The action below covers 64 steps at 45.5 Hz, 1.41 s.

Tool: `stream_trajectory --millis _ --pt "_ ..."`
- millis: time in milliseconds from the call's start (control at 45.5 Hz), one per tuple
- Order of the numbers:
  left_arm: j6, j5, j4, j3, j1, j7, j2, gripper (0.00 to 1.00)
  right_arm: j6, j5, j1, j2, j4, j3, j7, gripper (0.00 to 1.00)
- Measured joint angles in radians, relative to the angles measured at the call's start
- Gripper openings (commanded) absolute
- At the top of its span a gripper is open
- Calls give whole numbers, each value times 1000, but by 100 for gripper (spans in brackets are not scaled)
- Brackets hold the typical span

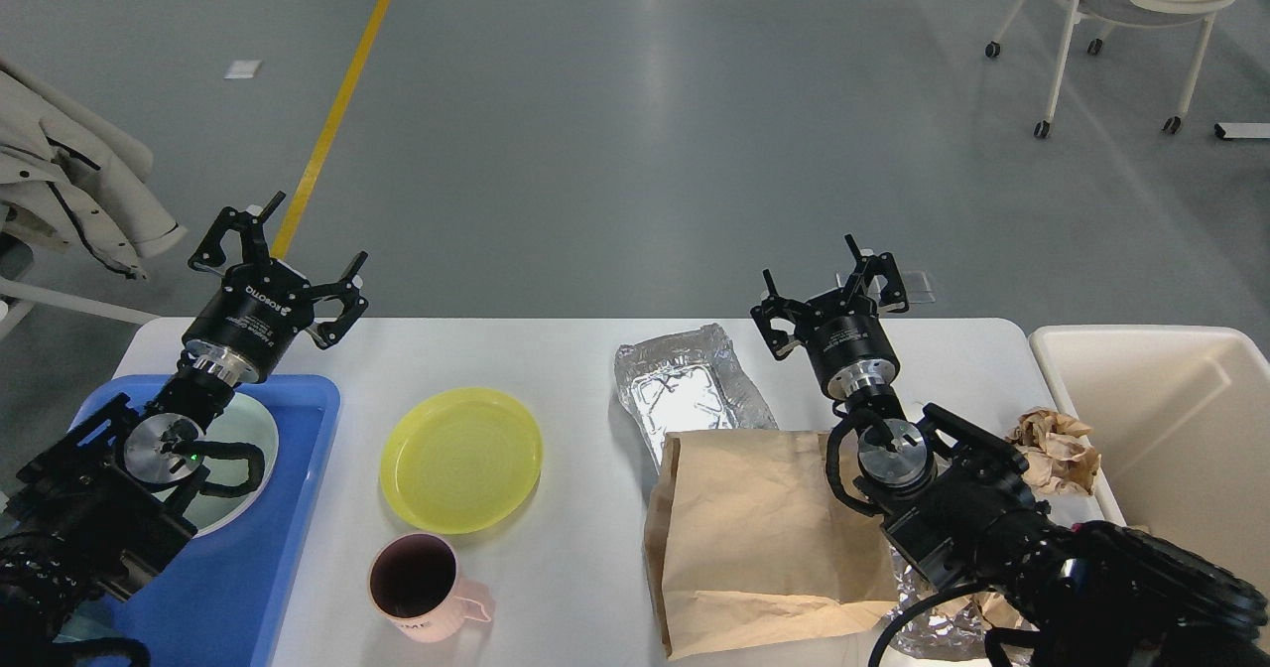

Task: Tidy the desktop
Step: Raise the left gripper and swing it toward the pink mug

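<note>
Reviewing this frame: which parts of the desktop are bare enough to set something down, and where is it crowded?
Bare desktop runs between the yellow plate and the foil tray, and down past the pink mug to the paper bag. The right side is crowded: bag, foil, crumpled paper, the right arm.

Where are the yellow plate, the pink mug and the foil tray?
yellow plate (461, 460), head view, centre of its dish.
pink mug (413, 576), head view, dark inside.
foil tray (685, 389), head view, its flat bottom.

Yellow plate (461, 473), pink mug (422, 588), foil tray (690, 389), brown paper bag (759, 538), blue tray (288, 518), cream bin (1181, 419).
</note>
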State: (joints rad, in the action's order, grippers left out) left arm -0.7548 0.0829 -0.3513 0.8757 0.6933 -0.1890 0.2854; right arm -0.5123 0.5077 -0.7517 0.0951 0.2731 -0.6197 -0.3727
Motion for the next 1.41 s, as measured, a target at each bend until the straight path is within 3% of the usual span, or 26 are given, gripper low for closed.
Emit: stream_trajectory --millis 417,483,505,549,593,659,834,944,988,1098,1251,1405 --pt "21 -6 -1 0 32 17 47 99 0 0 0 0 0 0 0 100" --pt "33 -10 -4 -26 51 67 85 99 0 0 0 0 0 0 0 100" --pt "33 -10 -10 -64 67 114 119 99 0 0 0 0 0 0 0 100" --pt "33 -10 -22 -128 91 164 169 99 0 0 0 0 0 0 0 100" --pt "33 -10 -46 -253 128 205 240 99 0 0 0 0 0 0 0 100" --pt "27 -10 -112 -486 209 224 348 99 0 0 0 0 0 0 0 100" --pt "13 -16 -516 -1170 575 141 626 99 0 0 0 0 -3 0 0 100" --pt "13 -95 -639 -1528 837 108 659 99 0 0 0 0 -4 0 0 100" --pt "20 -176 -650 -1661 950 69 634 99 0 0 0 0 -4 0 0 100" --pt "31 -303 -641 -1704 1018 30 604 99 0 0 0 0 -4 0 0 100" --pt "29 -503 -652 -1655 1067 24 605 99 0 0 0 0 -3 0 0 100" --pt "15 -583 -822 -1651 1134 37 608 99 0 0 0 0 -3 0 0 100"
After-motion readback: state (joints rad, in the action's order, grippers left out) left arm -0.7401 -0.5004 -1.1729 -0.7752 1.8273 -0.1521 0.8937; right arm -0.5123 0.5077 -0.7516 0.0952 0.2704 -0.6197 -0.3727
